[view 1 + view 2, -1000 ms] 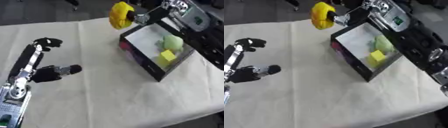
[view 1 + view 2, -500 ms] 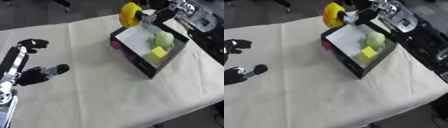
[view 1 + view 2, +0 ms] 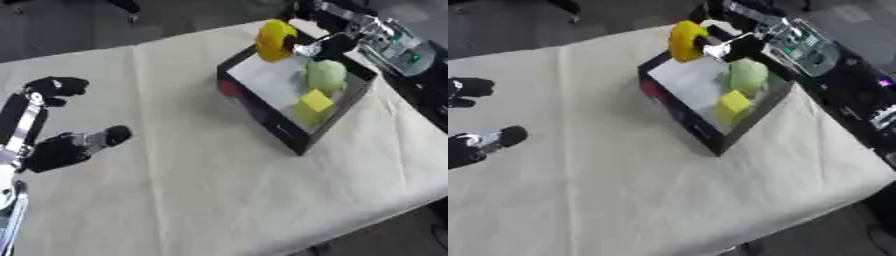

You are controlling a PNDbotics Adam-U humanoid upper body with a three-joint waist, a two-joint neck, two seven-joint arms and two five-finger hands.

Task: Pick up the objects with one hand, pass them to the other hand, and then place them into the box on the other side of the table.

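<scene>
Surface: cream cloth [image 3: 201, 200] covered the table; dark floor beyond.
Box [image 3: 262, 112]: black, right side, held green and yellow objects.
Right hand [image 3: 322, 47]: gripped yellow lump [image 3: 274, 40] over the box.
Left hand [image 3: 66, 147]: idle, fingers relaxed.

The box [image 3: 289, 132] sits on the tabletop [image 3: 201, 200]. Inside it, a block [image 3: 315, 100] lies toward its near side, a rounded object [image 3: 326, 74] just behind that. The yellow lump hangs over the box's far corner, held in the right hand [image 3: 325, 46]. The left hand [image 3: 61, 150] rests well left of the box.
</scene>
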